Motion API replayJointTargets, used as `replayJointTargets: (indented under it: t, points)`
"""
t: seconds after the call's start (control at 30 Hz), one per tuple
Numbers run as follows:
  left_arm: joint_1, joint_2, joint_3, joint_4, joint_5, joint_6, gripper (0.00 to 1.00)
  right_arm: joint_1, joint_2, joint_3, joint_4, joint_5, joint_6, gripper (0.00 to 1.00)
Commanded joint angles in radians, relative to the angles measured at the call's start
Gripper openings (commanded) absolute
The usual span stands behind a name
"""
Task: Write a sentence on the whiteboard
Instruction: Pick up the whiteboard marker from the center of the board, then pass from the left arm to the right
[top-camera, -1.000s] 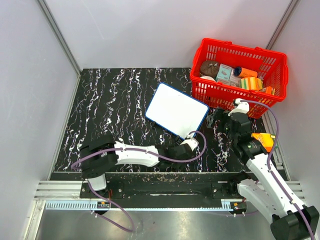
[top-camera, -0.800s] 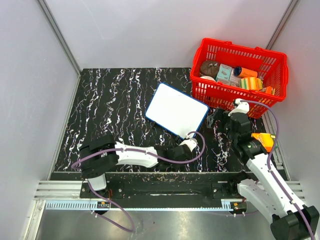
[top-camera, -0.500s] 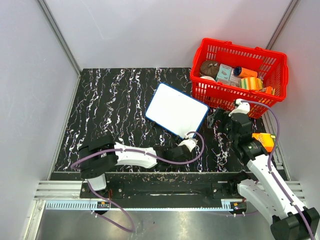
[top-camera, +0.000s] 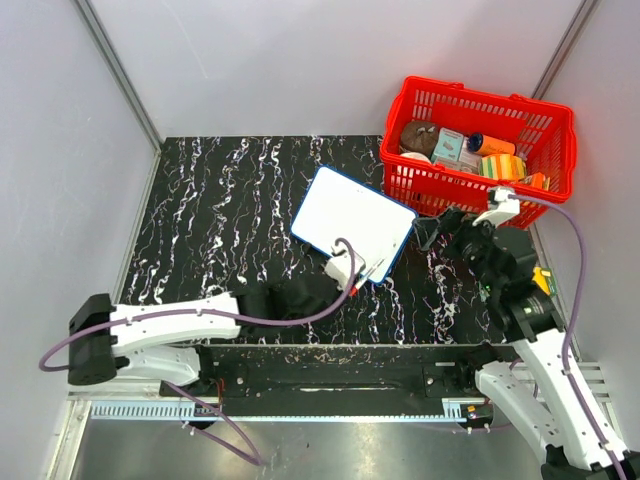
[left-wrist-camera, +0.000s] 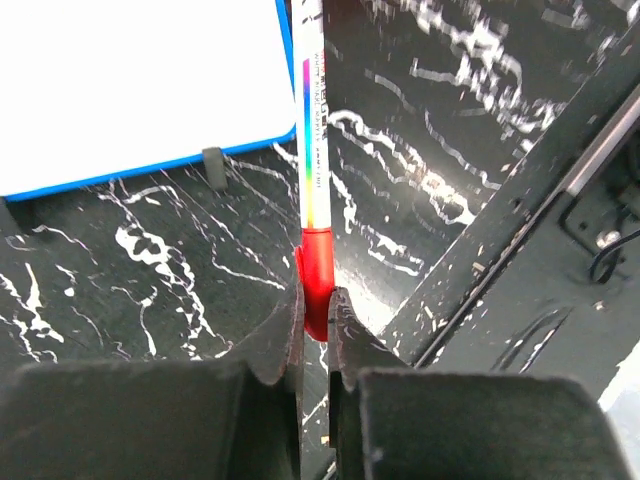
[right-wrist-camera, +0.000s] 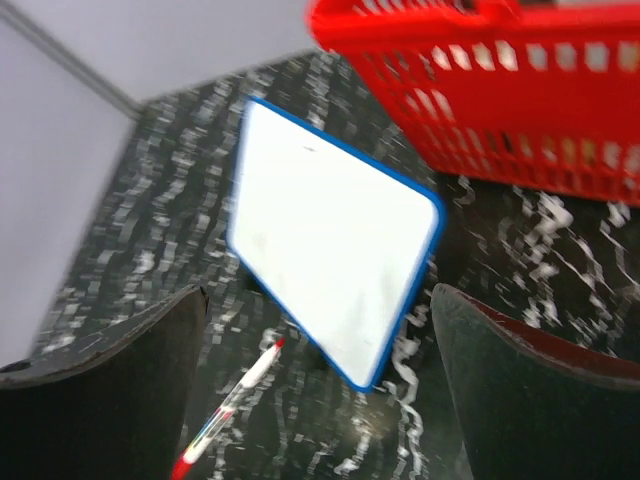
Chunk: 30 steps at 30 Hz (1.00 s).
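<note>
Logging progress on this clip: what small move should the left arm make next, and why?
Probably carry the marker towards the right end effector, so that it can take hold of it. The left end effector is shut on the marker's red end, the right one is open and facing the marker, and the board is blank.

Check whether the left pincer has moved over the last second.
Yes. In the top view the left pincer has shifted left and a little up the picture, from just below the whiteboard's near corner to its near edge.
</note>
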Motion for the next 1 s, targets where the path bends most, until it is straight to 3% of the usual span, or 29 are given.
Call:
replayJointTargets:
  t: [0.0,0.1,0.23,0.33,0.47,0.73,0.97]
  points:
    - [0.038,-0.104,0.034,-0.019,-0.015,-0.001,0.00,0.004,-0.049,0.097,0.060,-0.217,0.050,1.00]
    - [0.081,-0.148,0.057,0.008,-0.019,-0.024,0.00,0.004,-0.046,0.080,0.168,-0.411,0.121,0.99]
    - [0.154,-0.199,0.062,0.137,0.037,-0.037,0.00,0.004,0.042,-0.015,0.525,-0.713,0.291,0.93]
    - [0.213,-0.214,0.069,0.188,0.090,-0.056,0.00,0.010,0.116,-0.081,0.717,-0.801,0.418,0.86]
    - [0.256,-0.233,0.075,0.260,0.163,-0.062,0.00,0.038,0.150,-0.098,0.733,-0.751,0.422,0.84]
    - [0.261,-0.219,0.098,0.324,0.214,-0.068,0.00,0.122,0.280,-0.123,0.988,-0.736,0.509,0.77]
    - [0.261,-0.225,0.072,0.400,0.284,-0.097,0.00,0.145,0.348,-0.110,1.035,-0.696,0.532,0.69]
